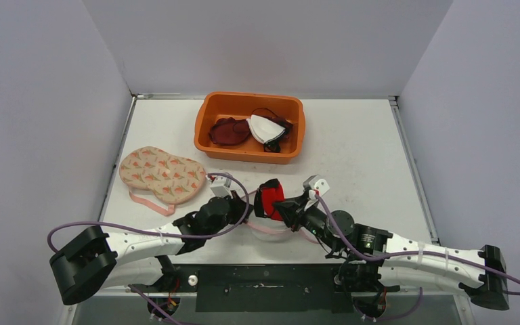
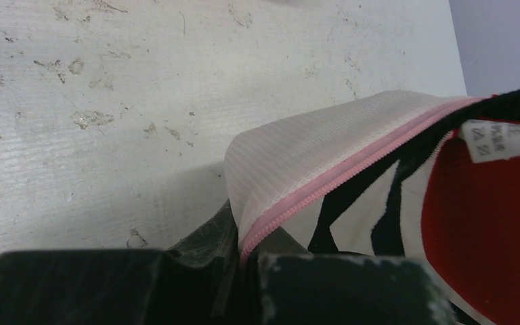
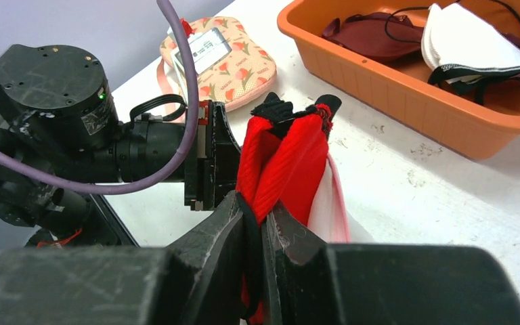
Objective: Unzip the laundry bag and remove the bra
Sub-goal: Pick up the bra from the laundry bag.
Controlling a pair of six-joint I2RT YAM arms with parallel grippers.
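Note:
The white mesh laundry bag with a pink zipper lies at the near table edge between both arms. Its zipper is open, and a red bra with black trim sticks up out of it. My left gripper is shut on the bag's zipper edge, with the pink tape pinched at the jaws. My right gripper is shut on the red bra and holds it raised above the bag. The bra's white label shows inside the opening.
An orange bin at the back centre holds a dark red bra and a white one. A floral padded pouch with a pink strap lies at the left. Grey walls enclose the table on three sides.

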